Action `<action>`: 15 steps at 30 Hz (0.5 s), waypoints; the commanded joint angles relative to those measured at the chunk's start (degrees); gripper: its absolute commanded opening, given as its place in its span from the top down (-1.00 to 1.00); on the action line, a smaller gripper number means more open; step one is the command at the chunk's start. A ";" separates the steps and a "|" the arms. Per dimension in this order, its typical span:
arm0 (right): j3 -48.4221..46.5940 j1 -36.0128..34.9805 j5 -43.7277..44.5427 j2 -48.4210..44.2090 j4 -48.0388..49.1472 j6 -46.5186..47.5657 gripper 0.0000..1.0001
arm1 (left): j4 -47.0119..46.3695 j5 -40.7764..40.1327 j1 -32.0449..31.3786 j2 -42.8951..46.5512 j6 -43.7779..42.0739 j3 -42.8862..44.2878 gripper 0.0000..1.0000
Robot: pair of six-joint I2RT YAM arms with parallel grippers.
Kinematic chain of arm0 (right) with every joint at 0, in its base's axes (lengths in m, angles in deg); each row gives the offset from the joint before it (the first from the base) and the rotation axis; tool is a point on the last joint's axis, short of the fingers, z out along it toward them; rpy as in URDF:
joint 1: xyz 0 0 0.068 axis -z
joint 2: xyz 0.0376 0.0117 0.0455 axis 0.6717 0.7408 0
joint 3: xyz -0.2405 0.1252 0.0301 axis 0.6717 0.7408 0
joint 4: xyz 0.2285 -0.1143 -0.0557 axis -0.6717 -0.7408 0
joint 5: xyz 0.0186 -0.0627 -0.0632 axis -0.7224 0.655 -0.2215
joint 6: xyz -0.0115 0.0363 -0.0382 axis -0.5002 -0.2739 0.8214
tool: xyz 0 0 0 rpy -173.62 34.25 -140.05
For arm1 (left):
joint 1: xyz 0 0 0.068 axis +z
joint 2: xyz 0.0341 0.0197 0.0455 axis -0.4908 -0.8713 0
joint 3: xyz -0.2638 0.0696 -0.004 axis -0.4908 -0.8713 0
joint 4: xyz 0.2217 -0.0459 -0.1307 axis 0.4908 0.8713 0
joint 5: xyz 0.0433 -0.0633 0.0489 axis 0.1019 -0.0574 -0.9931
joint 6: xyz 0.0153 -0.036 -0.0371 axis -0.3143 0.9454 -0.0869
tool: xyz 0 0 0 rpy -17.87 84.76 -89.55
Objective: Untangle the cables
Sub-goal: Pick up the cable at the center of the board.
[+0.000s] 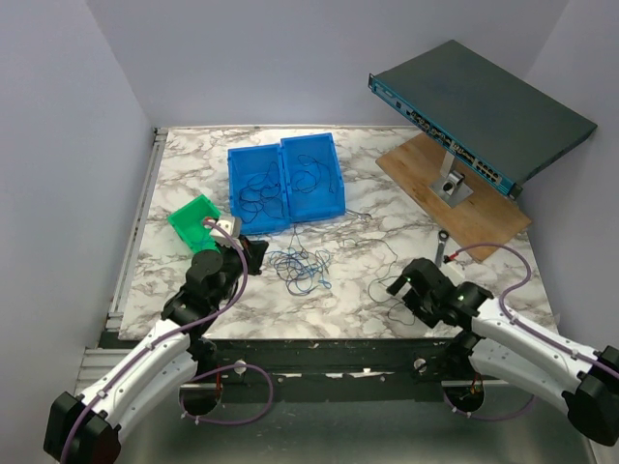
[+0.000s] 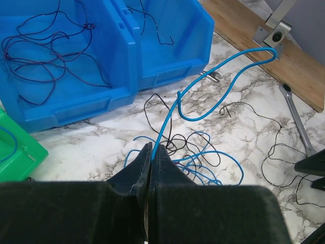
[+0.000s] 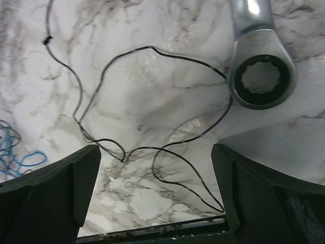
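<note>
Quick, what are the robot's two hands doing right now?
Left gripper: closed, pinching the blue cable.
Right gripper: open, empty, above a black cable.

Marble-patterned table (image 1: 368, 174), seen from above. Two blue bins (image 1: 261, 224) stood side by side just ahead of the left end effector (image 1: 250, 253). A smaller green bin (image 1: 184, 227) sat close on that end effector's left. A silver wrench (image 3: 252, 25) lay flat just ahead of the right end effector (image 1: 398, 282), its ring end nearest. Farther ahead and to the right lay a wooden board (image 1: 484, 208). On it, a metal stand (image 1: 452, 179) carried a tilted dark network switch (image 1: 484, 111).
</note>
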 commanded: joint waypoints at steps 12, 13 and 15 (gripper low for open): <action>1.43 -0.19 6.69 -0.72 11.39 -2.01 -1.00 | -0.59 -0.69 -0.50 -0.03 -1.20 -0.43 1.00; 0.67 -0.19 6.80 1.00 11.38 -2.20 -1.00 | -0.59 -0.66 -0.49 0.00 -1.20 -0.46 1.00; -0.70 -0.21 6.71 4.30 11.38 -2.82 -1.00 | -0.46 -0.76 -0.50 -0.08 -1.20 -0.41 1.00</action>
